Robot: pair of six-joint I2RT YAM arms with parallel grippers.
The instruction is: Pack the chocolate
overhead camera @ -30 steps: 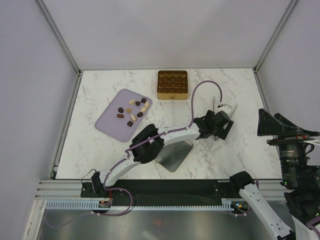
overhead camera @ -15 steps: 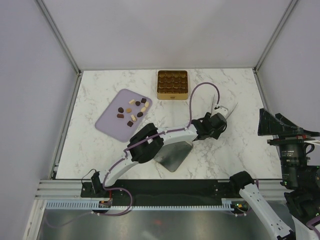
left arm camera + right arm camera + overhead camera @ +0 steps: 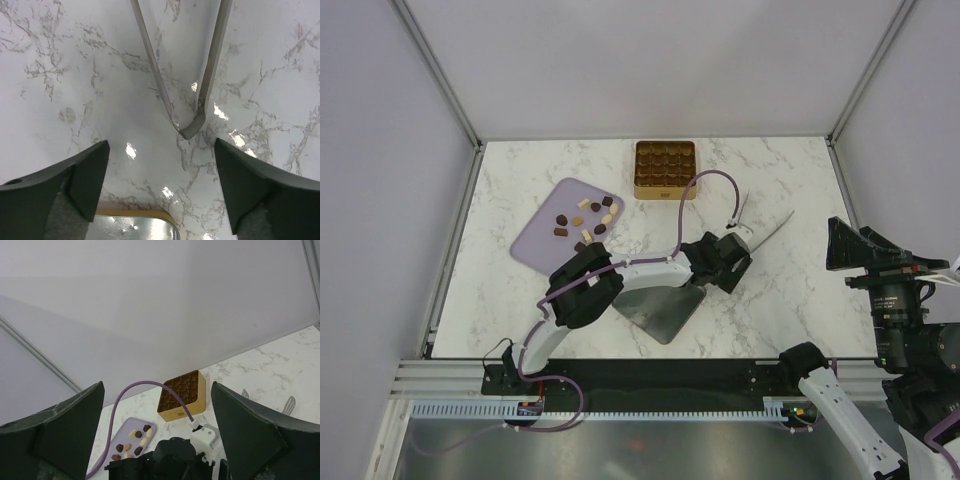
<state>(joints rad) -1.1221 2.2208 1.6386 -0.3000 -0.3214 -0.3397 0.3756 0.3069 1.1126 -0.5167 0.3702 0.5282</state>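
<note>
Several tiny chocolate pieces (image 3: 586, 222), dark brown and cream, lie on the flat lilac board (image 3: 545, 250) at the left. They also show in the right wrist view (image 3: 134, 434). The square gold tin (image 3: 665, 168) with grid compartments stands at the back. My left gripper (image 3: 730, 252) is open and empty, low over the marble. The bend of a pair of metal tongs (image 3: 187, 129) lies just ahead of it (image 3: 161, 150). My right gripper (image 3: 156, 387) is open and empty, raised at the right edge (image 3: 845, 248), facing the tin (image 3: 182, 394).
The tongs (image 3: 765, 228) lie on the marble right of centre, arms spread toward the back. A silver lid with a gold rim (image 3: 660, 312) lies under the left forearm; its edge shows in the left wrist view (image 3: 135, 227). A purple cable (image 3: 705, 185) loops above the left wrist.
My left gripper has drawn back to the left and nearer, off the tongs, so more of the tongs shows. The right gripper has shifted slightly.
</note>
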